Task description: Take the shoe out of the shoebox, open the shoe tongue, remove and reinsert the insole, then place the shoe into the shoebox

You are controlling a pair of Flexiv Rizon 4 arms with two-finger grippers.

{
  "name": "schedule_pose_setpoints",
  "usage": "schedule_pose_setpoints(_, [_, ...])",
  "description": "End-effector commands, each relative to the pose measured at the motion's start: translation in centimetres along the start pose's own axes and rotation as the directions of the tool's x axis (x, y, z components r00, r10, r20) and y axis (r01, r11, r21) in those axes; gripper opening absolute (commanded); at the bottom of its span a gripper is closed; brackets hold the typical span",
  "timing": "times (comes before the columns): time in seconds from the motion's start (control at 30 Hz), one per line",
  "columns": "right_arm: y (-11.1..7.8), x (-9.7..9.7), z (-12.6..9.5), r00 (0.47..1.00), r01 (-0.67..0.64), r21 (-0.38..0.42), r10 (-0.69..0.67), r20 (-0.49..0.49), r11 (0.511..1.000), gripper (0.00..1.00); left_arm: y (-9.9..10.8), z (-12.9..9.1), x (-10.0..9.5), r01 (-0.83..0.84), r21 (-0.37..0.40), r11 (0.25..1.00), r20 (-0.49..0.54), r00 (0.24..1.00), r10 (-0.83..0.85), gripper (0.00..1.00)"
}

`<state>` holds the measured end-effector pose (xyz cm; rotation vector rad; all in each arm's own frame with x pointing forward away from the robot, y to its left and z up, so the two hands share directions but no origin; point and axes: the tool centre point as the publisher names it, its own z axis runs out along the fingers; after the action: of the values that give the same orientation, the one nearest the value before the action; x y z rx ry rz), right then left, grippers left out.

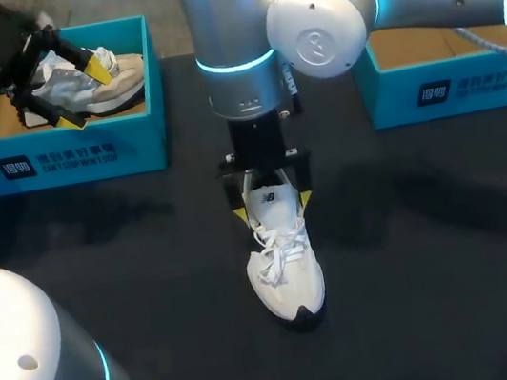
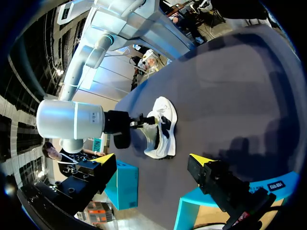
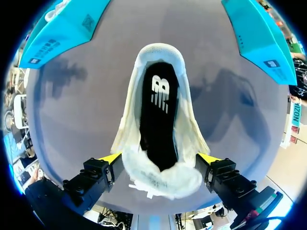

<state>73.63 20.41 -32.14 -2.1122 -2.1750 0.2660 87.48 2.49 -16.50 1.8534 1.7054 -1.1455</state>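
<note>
A white sneaker (image 1: 284, 262) stands on the black table, toe toward the near edge. Its black insole (image 3: 158, 115) lies inside, seen through the wide mouth. My right gripper (image 1: 273, 208) hangs straight down over the shoe's tongue (image 3: 163, 177), open, one yellow fingertip (image 3: 111, 158) on each side and slightly clear of the upper. My left gripper (image 1: 84, 94) is open above the left teal shoebox (image 1: 55, 154), with nothing between its fingers. The left wrist view shows the white sneaker (image 2: 160, 129) far ahead of the left gripper (image 2: 153, 159).
A grey and white sneaker (image 1: 111, 82) lies in the left shoebox, under the left gripper. A second teal shoebox (image 1: 449, 87) stands at the back right, partly under my right arm. Bare black table surrounds the white sneaker.
</note>
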Motion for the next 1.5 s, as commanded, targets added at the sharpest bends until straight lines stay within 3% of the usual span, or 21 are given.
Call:
schedule_pose_setpoints(0.03, [-1.6,-0.4,-1.3,1.0,-0.013,-0.03,0.013,-0.002,0.999,1.0,0.0,0.0,0.0,-0.001,0.0,1.0,-0.002,1.0,0.001,1.0])
schedule_pose_setpoints(0.37, [-4.0,0.1,-2.8,0.999,-0.035,-0.058,0.036,0.008,0.998,0.97,0.0,0.0,0.0,-0.001,0.0,1.0,-0.002,1.0,0.001,1.0])
schedule_pose_setpoints(0.4, [-4.1,0.1,-2.8,0.999,-0.037,-0.058,0.038,0.008,0.998,0.82,0.0,0.0,0.0,-0.001,0.0,1.0,-0.002,1.0,0.001,1.0])
schedule_pose_setpoints(0.43, [-4.3,0.2,-2.8,0.999,-0.039,-0.057,0.04,0.007,0.998,0.53,0.0,0.0,0.0,-0.001,0.0,1.0,-0.002,1.0,0.001,1.0])
schedule_pose_setpoints(0.47, [-4.4,0.3,-2.7,0.999,-0.042,-0.057,0.043,0.006,0.997,0.45,0.0,0.0,0.0,-0.001,0.0,1.0,-0.002,1.0,0.001,1.0])
schedule_pose_setpoints(0.53, [-4.8,0.6,-2.6,0.999,-0.046,-0.058,0.047,0.002,0.997,0.38,0.0,0.0,0.0,-0.001,0.0,1.0,-0.002,1.0,0.001,1.0])
schedule_pose_setpoints(0.87, [-5.0,0.5,-2.0,0.998,-0.062,-0.053,0.062,-0.006,0.997,0.27,0.0,0.0,0.0,-0.001,0.0,1.0,-0.002,1.0,0.001,1.0])
schedule_pose_setpoints(1.2, [-1.7,0.7,-1.6,1.0,-0.021,-0.081,0.02,-0.005,0.996,0.28,0.0,0.0,0.0,-0.001,0.0,1.0,-0.002,1.0,0.001,1.0])
schedule_pose_setpoints(1.5, [0.8,0.7,-0.2,1.0,-0.003,-0.089,0.002,-0.013,0.996,0.23,0.0,0.0,0.0,-0.001,0.0,1.0,-0.002,1.0,0.001,1.0])
